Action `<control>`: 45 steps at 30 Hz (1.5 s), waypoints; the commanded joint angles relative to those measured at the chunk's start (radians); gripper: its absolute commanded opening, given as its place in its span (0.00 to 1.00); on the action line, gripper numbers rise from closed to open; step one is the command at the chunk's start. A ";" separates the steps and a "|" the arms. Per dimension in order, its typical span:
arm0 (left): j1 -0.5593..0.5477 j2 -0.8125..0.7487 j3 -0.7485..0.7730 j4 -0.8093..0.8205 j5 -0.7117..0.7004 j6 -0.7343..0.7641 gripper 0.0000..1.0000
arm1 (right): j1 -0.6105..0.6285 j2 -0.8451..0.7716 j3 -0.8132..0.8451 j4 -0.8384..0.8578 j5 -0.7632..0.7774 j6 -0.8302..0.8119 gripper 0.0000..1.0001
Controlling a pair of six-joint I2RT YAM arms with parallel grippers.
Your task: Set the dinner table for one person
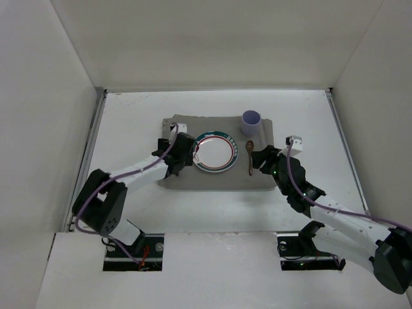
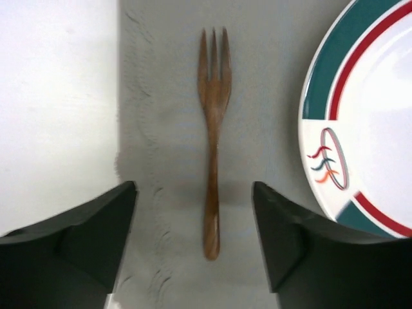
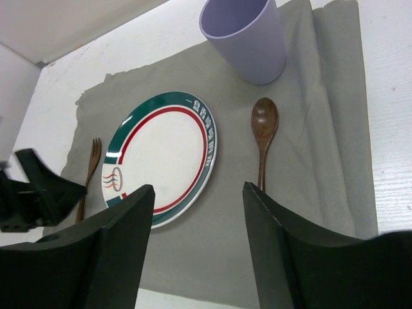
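A grey placemat lies on the white dinner table. On it are a white plate with a green and red rim, a purple cup and a wooden spoon to the plate's right. A wooden fork lies left of the plate. My left gripper is open and empty, its fingers either side of the fork's handle. My right gripper is open and empty over the mat's right side, just right of the spoon.
White walls close in the table on the left, right and back. The cup stands upright at the mat's far right corner. The left gripper shows beside the fork in the right wrist view.
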 commanded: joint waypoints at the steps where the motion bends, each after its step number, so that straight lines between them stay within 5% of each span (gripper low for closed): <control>1: -0.011 -0.181 -0.037 -0.004 -0.048 -0.024 0.76 | -0.002 0.020 0.004 0.063 0.021 -0.004 0.65; 3: -0.013 -0.281 -0.074 0.001 -0.062 -0.057 1.00 | 0.001 0.017 0.002 0.072 0.040 -0.010 0.65; 8: 0.007 -0.545 -0.182 -0.005 -0.099 -0.142 1.00 | 0.001 -0.004 -0.013 0.076 0.083 -0.012 0.53; 9: 0.015 -0.585 -0.204 -0.010 -0.117 -0.163 1.00 | 0.001 -0.015 -0.021 0.079 0.083 -0.006 0.45; 10: 0.037 -0.652 -0.248 -0.017 -0.149 -0.198 1.00 | -0.009 -0.024 -0.032 0.082 0.081 -0.001 0.18; 12: 0.100 -0.750 -0.320 -0.043 -0.171 -0.261 1.00 | -0.040 -0.020 -0.030 0.058 0.075 0.017 0.00; 22: 0.384 -0.900 -0.488 -0.155 -0.134 -0.527 1.00 | -0.229 -0.054 -0.004 -0.026 0.021 0.162 0.07; 27: 0.450 -0.779 -0.494 -0.149 -0.116 -0.597 1.00 | -0.327 -0.042 0.054 -0.033 0.058 0.214 0.05; 32: 0.444 -0.837 -0.534 -0.083 -0.082 -0.587 1.00 | -0.408 0.006 -0.062 0.124 0.087 0.212 0.09; 41: 0.470 -0.774 -0.505 -0.120 -0.025 -0.565 1.00 | -0.419 0.069 -0.118 0.253 0.072 0.212 0.40; 45: 0.438 -0.691 -0.453 -0.138 -0.013 -0.562 1.00 | -0.419 0.081 -0.107 0.256 0.055 0.200 0.45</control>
